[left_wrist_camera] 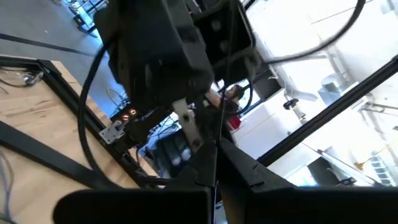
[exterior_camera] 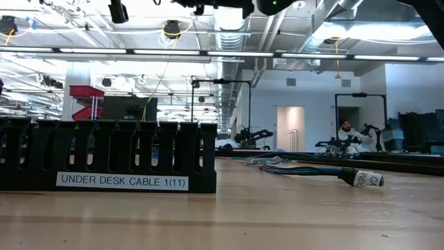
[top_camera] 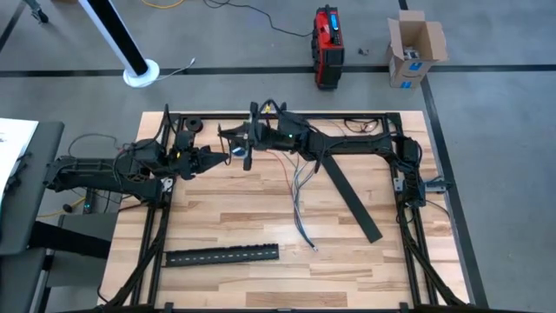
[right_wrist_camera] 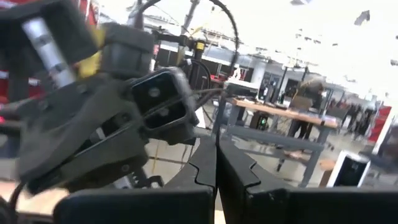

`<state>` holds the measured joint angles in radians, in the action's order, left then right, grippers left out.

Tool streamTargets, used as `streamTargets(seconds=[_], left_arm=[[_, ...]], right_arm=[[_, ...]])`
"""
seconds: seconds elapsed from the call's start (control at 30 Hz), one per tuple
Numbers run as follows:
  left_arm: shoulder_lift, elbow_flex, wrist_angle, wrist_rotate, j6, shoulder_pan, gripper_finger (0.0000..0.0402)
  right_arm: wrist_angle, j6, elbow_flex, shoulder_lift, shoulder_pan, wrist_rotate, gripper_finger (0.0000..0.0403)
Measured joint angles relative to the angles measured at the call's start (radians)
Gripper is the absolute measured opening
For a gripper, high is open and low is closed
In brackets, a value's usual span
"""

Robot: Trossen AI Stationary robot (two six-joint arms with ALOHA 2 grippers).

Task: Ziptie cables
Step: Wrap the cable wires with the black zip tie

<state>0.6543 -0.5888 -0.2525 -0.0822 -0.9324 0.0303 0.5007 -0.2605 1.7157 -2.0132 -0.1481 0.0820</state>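
Grey concrete floor, a cardboard box, bright ceiling lights overhead.

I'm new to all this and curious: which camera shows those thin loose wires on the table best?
The high view: the cables trail across the wood. The low view shows them edge-on, far back; the left wrist view only a faint corner glimpse; the right wrist view nothing.

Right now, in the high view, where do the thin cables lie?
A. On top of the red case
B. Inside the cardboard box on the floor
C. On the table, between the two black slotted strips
C: the cables trail across the wood, with one slotted strip on one side and the other strip on the other.
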Motion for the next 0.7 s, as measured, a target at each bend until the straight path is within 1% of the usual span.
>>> streamTargets(seconds=[0.17, 0.27, 0.43, 0.7], left_arm=[[0.000, 0.000, -0.036, 0.034, -0.048, 0.000, 0.0000], [-0.001, 0.000, -0.067, 0.072, -0.096, 0.000, 0.0000], [-0.011, 0.000, -0.061, 0.127, -0.183, 0.000, 0.0000], [-0.055, 0.000, -0.062, 0.130, -0.276, 0.000, 0.0000]], right_arm=[[0.000, -0.109, 0.000, 0.000, 0.026, 0.000, 0.0000], [0.000, -0.115, 0.000, 0.000, 0.031, 0.000, 0.0000], [0.000, -0.145, 0.000, 0.000, 0.037, 0.000, 0.0000], [-0.030, -0.192, 0.000, 0.000, 0.059, 0.000, 0.0000]])
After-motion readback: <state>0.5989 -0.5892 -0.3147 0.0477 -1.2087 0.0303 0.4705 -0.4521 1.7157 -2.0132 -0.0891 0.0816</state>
